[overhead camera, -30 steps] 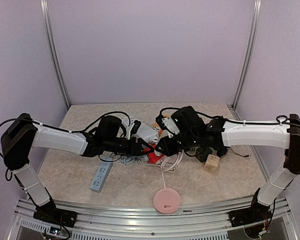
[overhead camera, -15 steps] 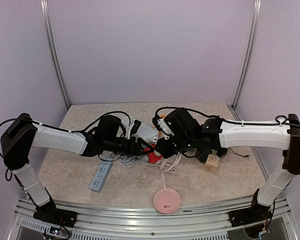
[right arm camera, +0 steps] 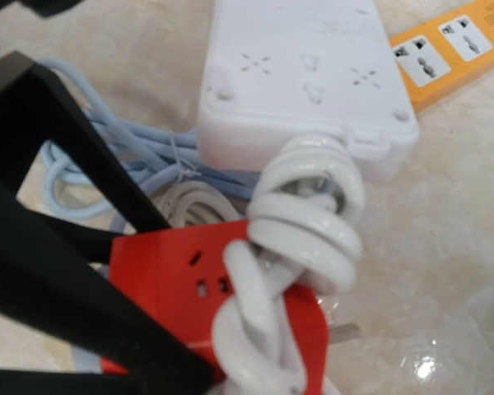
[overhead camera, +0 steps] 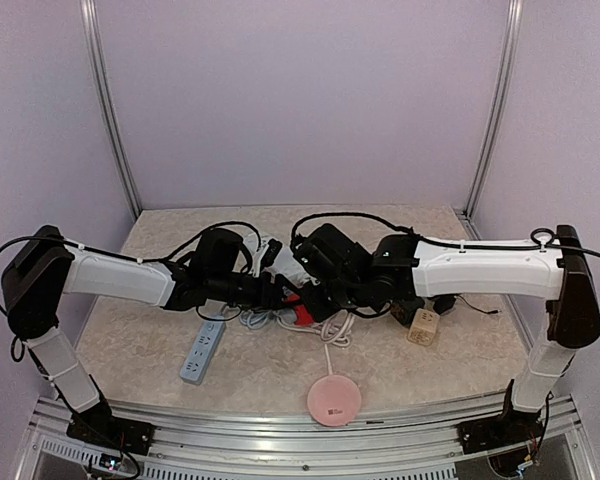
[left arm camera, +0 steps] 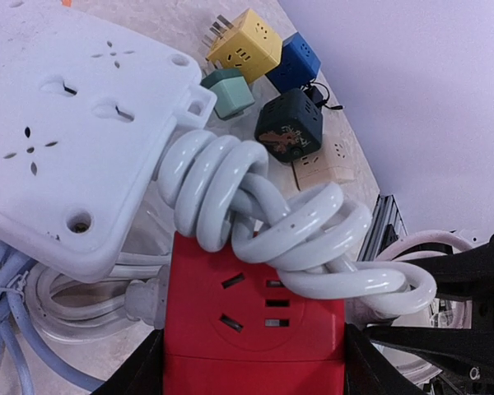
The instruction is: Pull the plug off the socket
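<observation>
Left arm (overhead camera: 120, 280): no movement at all over the last second, parked reaching in toward the middle of the table.
Left gripper (left arm camera: 251, 358): same half-open spread as a second ago, one finger down each side of the red socket block (left arm camera: 255, 321), clamping it in place.
Red socket block: dead centre in the pile, just beside the white power strip (left arm camera: 74, 123), with that strip's thick white cable (left arm camera: 222, 185) coiled across its top face.
Plug (left arm camera: 142, 299): the pale one, butted against the block's side in the left wrist view. It looks not yet pulled. In the right wrist view a bare prong (right arm camera: 346, 332) shows by that side, so how deep it sits I can't call.
Right gripper (overhead camera: 315, 300): here's the change. It has slid leftward and now sits right beside the block. Its jaws are all but closed, as they were a second ago. Whether they nip the cable or anything else, I can't tell.
Right arm (overhead camera: 480, 268): swung in from the right, its wrist now over the middle and much nearer the left arm's than before.
Meaning: my read is that one side braces the socket while the other arrives to take the plug. The pull itself seems not to have happened.
</observation>
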Tool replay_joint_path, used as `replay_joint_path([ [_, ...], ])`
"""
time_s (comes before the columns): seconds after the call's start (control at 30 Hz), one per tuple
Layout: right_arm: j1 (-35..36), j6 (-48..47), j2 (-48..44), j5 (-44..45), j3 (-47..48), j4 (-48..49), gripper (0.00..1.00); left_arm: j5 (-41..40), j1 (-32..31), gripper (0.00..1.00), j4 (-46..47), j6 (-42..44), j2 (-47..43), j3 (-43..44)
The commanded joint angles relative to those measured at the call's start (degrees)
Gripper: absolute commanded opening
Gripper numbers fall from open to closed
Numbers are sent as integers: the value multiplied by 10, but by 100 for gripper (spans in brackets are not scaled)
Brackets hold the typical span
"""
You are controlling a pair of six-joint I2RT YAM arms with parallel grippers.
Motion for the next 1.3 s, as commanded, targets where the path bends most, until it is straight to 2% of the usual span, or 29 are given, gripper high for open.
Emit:
replay_joint_path([
  [0.0,-2,-3,-4,27,-2,-26,0,2,9,25,49,-12,-11,27],
  [0.33,-94,40,-96,-206,-133,145,0,37,3,24,87,20,-27,7],
  [0.4,-106,47,-106,-229,-151,162,0,40,1,24,88,25,-29,6],
  [0.63,-107,33,-102,-213,-137,133,0,36,-2,24,87,24,-22,13],
  [0.8,-93,21,-92,-164,-96,85,0,16,-2,24,59,15,-12,30],
  [0.93,-78,19,-75,-147,-69,67,18,15,-2,24,60,7,-8,33],
  [1.13,-67,25,-51,-135,-53,65,33,13,-2,24,59,5,-11,35],
  [1.27,-66,35,-50,-132,-55,78,37,12,-2,24,59,5,-13,33],
])
